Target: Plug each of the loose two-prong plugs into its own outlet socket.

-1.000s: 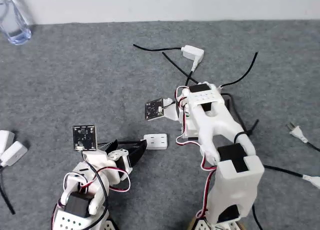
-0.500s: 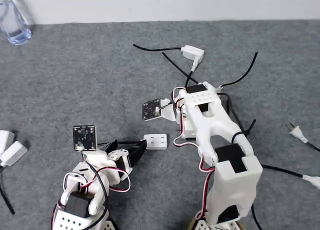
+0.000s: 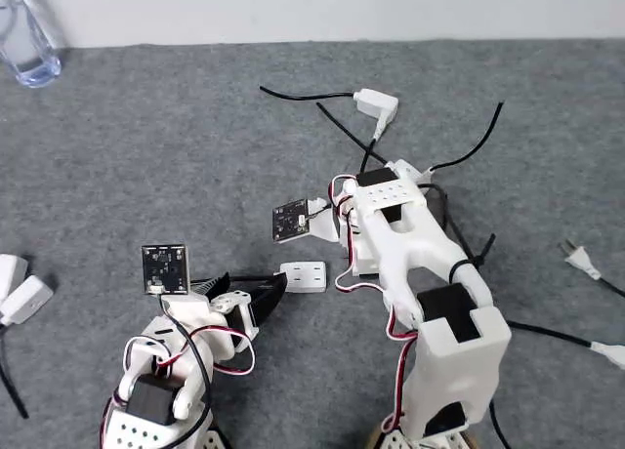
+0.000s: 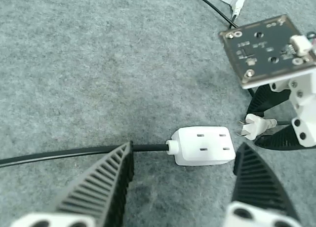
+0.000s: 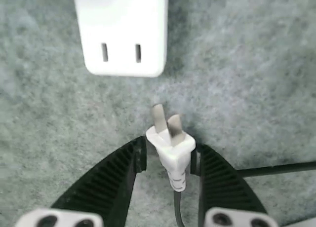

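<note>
Right now the right gripper (image 5: 169, 148) is standing part open around a white two-prong plug (image 5: 170, 138). One black finger is standing on each side, and the two metal prongs are sticking out past the fingertips. The prongs are pointing toward the white outlet socket (image 5: 125, 34), which is lying flat on the grey carpet (image 3: 146, 156) just ahead of them. A narrow strip of carpet is showing between the prong tips and the socket's near edge, so the two are close but apart. The plug's own cord is trailing back between the fingers.

Seen from the left arm's side, the left gripper (image 4: 186, 150) is standing spread wide and holding nothing. The socket is lying between its two fingertips with its slots facing up, and as far as I can tell it is touching neither finger. The socket's black cord (image 4: 74, 153) is running away past one finger. Just beyond the socket's other end, the plug is lying between the right arm's fingers, prongs aimed at it.

From above, the socket is sitting between the two arms. Farther back on the carpet a second white socket (image 3: 376, 102) on its own black cord is lying well apart from both grippers. A loose plug (image 3: 583, 261) is lying out past the right arm.
</note>
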{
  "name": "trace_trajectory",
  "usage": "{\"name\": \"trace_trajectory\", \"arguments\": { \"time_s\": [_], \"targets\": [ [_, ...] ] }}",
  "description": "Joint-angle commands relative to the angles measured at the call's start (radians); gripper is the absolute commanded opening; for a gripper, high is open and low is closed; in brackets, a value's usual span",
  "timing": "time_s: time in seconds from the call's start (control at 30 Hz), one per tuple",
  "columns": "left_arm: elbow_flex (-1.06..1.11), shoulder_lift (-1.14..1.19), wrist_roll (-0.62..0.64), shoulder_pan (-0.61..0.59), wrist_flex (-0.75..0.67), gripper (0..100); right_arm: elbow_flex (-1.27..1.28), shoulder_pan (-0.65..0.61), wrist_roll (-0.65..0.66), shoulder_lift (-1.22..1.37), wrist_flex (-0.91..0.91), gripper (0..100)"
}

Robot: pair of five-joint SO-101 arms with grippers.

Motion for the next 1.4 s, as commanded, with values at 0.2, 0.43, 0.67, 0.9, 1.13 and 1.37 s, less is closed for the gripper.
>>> {"name": "trace_trajectory", "arguments": {
  "time_s": [0.2, 0.43, 0.67, 0.9, 1.13, 1.37],
  "targets": [
    [-0.008, -0.005, 0.0, 0.006, 0.006, 31, 0.0, -0.074, 0.083, 0.01, 0.001, 0.0],
    [-0.008, -0.005, 0.0, 0.008, 0.006, 31, 0.003, -0.038, 0.127, 0.01, 0.007, 0.9],
    [-0.008, -0.005, 0.0, 0.009, 0.006, 31, -0.058, -0.027, 0.121, -0.015, 0.151, 0.9],
    [-0.008, -0.005, 0.0, 0.011, 0.006, 31, -0.31, -0.022, -0.005, -0.151, 0.572, 0.9],
    [-0.008, -0.005, 0.0, 0.008, 0.006, 31, -0.345, 0.016, -0.094, -0.334, 0.599, 0.8],
    [-0.008, -0.003, 0.0, 0.006, 0.006, 31, -0.351, 0.127, -0.091, -0.492, 0.598, 0.8]
  ]
}}
